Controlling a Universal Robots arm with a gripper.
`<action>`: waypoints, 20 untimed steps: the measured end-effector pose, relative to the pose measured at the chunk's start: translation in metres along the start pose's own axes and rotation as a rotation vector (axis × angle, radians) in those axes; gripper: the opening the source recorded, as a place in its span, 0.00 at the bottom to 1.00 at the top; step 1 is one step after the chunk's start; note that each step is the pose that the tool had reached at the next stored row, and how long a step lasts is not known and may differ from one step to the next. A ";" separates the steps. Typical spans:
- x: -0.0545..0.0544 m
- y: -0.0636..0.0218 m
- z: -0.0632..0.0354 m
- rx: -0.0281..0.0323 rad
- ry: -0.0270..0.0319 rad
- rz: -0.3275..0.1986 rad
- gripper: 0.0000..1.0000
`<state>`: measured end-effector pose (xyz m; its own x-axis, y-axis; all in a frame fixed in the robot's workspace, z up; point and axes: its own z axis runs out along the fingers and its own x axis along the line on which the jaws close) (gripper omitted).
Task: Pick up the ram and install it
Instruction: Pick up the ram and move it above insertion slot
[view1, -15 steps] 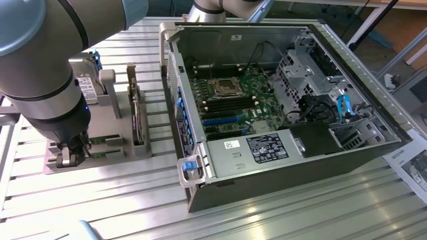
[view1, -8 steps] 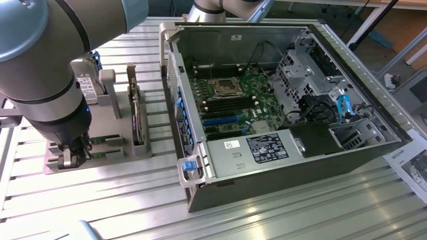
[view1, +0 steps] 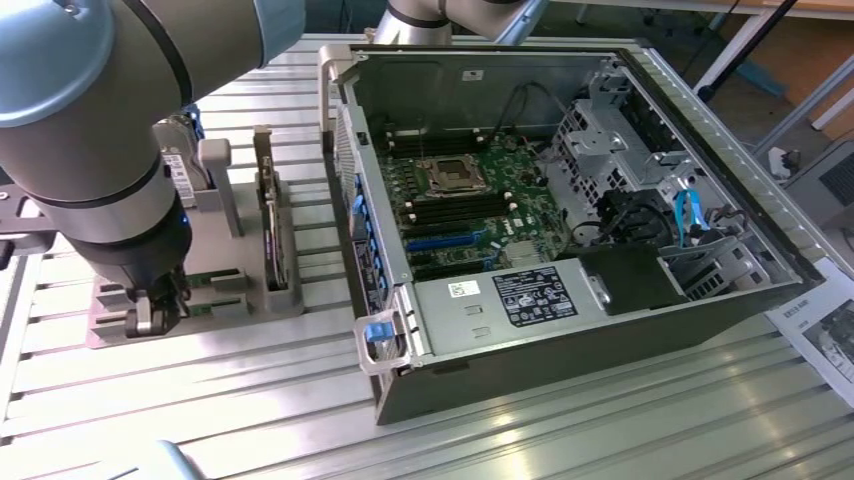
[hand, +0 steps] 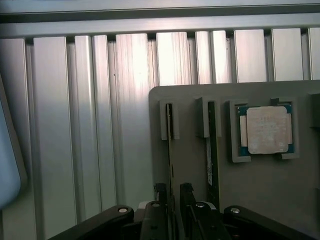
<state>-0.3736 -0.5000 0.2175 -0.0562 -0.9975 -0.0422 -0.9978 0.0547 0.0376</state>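
Over the gray holder (hand: 187, 165), w/ fingers (hand: 160, 199) apart astride the ram (hand: 170, 145), we'd centre the gripper (hand: 173, 189), go down square & clamp mid-stick, clear of the neighbour card (hand: 212, 150).

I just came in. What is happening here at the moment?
A robot arm holds its gripper low over a gray holder that stands beside an open computer case. The open jaws stand on either side of the ram, which sits upright in its slot in the holder. The ram is not yet lifted.
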 end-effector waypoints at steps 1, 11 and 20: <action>0.000 -0.0024 -0.0001 -0.0002 0.0000 0.000 0.25; 0.000 -0.0062 0.0031 -0.0008 0.0016 0.000 0.25; 0.000 -0.0068 0.0033 -0.0012 0.0020 -0.011 0.25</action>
<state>-0.3669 -0.5000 0.2140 -0.0452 -0.9982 -0.0406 -0.9983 0.0437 0.0383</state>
